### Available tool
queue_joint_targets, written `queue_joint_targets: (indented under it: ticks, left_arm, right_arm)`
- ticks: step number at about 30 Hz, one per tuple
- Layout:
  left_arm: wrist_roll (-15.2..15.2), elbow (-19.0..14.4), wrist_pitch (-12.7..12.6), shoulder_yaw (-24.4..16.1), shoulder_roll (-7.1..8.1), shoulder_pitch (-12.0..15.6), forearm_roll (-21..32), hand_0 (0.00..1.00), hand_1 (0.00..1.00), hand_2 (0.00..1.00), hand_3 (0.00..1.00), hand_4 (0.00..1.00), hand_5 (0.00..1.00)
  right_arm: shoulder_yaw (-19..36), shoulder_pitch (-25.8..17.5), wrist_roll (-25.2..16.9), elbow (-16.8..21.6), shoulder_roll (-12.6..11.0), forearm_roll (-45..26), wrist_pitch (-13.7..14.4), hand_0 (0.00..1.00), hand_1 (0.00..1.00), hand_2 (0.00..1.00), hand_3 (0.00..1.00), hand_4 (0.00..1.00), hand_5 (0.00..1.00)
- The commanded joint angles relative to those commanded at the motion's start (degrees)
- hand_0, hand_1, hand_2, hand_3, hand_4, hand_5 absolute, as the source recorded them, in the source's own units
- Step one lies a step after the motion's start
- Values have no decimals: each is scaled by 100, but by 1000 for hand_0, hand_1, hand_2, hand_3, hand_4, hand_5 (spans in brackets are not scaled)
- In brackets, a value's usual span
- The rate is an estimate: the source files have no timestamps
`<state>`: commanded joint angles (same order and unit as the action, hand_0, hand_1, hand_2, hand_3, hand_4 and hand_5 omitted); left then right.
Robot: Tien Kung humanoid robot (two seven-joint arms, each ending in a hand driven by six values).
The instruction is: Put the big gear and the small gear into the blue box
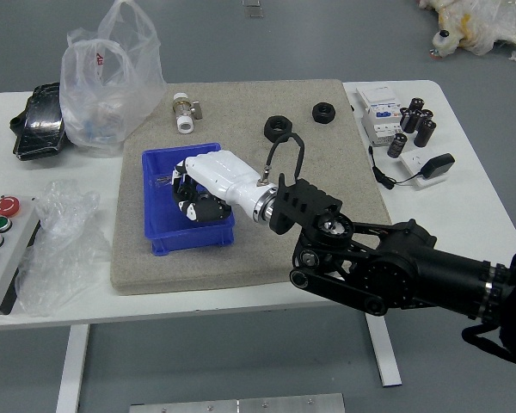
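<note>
Midway through a delivery, the Tien Kung robot's right hand (213,181) hung over the blue box (181,242), reaching in across the wall on the robot's right and pointing toward the opposite side. The box sat on a beige mat (150,280), its open top facing up. The hand covered much of the interior, and the one gear in the box was hidden behind it. Whether the hand was wide, closed or holding a gear could not be told from this angle, nor could its height above the floor of the box.

If it carried a gear, the coming move called for a short drop inside the walls, with little sideways travel; the nearer right wall looked the likeliest snag. Two black rings (278,138) lay beyond the box, toward the mat's far right, well apart from the hand.
</note>
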<state>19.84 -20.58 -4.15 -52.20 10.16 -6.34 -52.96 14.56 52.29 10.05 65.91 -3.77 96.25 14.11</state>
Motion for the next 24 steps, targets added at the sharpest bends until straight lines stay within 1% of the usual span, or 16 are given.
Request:
queue_joint_targets:
  ticks: [4,5,10,11,15,16,17,20,22,23,24]
  left_arm:
    - [-4,1,3,6,-4,-11,2,701,679,671,801,713,506]
    - [-4,1,3,3,-5,-15,-2,701,679,670,801,713,507]
    - [1,0,5,-1,-8,-12,-8,701,679,670,801,713,507]
    - [3,0,4,-2,-9,-8,-8,701,679,671,801,715,510]
    - [0,1,4,-2,-5,-3,-7,701,679,671,801,715,510]
    - [-1,2,4,-2,-5,-3,-8,701,679,671,801,715,510]
    - [-2,2,5,-3,-6,-4,-10,701,679,671,801,714,509]
    - [-11,5,7,5,-10,-5,-4,701,679,671,801,714,509]
    - [-15,7,7,10,-15,-3,3,701,679,671,801,714,509]
    - [-16,7,8,12,-16,-2,4,701,679,671,801,714,508]
    - [-17,8,9,17,-19,-1,9,701,679,671,801,714,508]
  right_arm:
    - [-110,8,37,-62,37,-22,-38,684,670,657,655,249,185]
    - [-127,12,56,-80,38,-10,-50,743,753,788,766,411,179]
    - [-73,-16,110,-125,26,61,-80,743,753,788,766,411,179]
    - [-43,-28,120,-134,21,81,-83,753,767,804,796,471,180]
    - [57,-70,123,-149,-8,124,-80,753,767,804,796,471,180]
    - [119,-91,112,-144,-25,131,-71,753,767,804,796,471,180]
    - [184,-110,100,-137,-44,134,-60,750,762,794,772,506,200]
    - [497,-220,34,-84,-157,135,3,750,762,794,772,506,200]
    - [782,-354,-32,-23,-290,95,59,750,762,794,772,506,200]
    - [903,-420,-63,6,-351,69,83,723,747,779,751,518,215]
    - [1038,-501,-98,42,-421,37,108,723,747,779,751,518,215]
